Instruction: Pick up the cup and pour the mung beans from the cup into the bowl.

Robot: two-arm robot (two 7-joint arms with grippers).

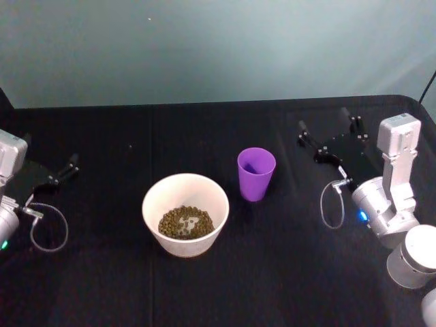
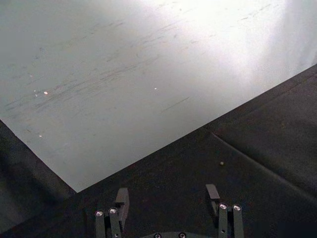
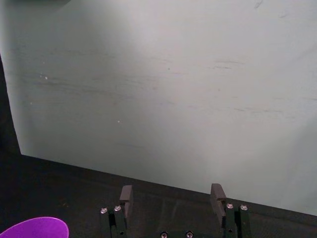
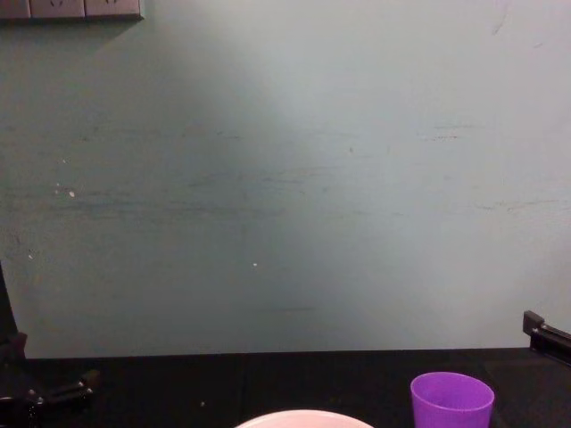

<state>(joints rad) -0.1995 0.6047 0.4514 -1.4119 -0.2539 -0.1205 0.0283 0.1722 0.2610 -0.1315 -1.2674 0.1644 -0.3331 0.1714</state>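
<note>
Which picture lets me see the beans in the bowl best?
The head view: it looks down into the bowl, so the mung beans show at the bottom. The chest view catches just the bowl's rim, no beans.

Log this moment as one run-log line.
cup: upright, right of bowl | mung beans: in bowl | left gripper: open, idle | right gripper: open, apart from cup

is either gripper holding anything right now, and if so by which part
Nothing is held. The left gripper and right gripper are both open and empty, out at the table's sides. The cup stands upright and untouched beside the bowl, which has beans in it.
</note>
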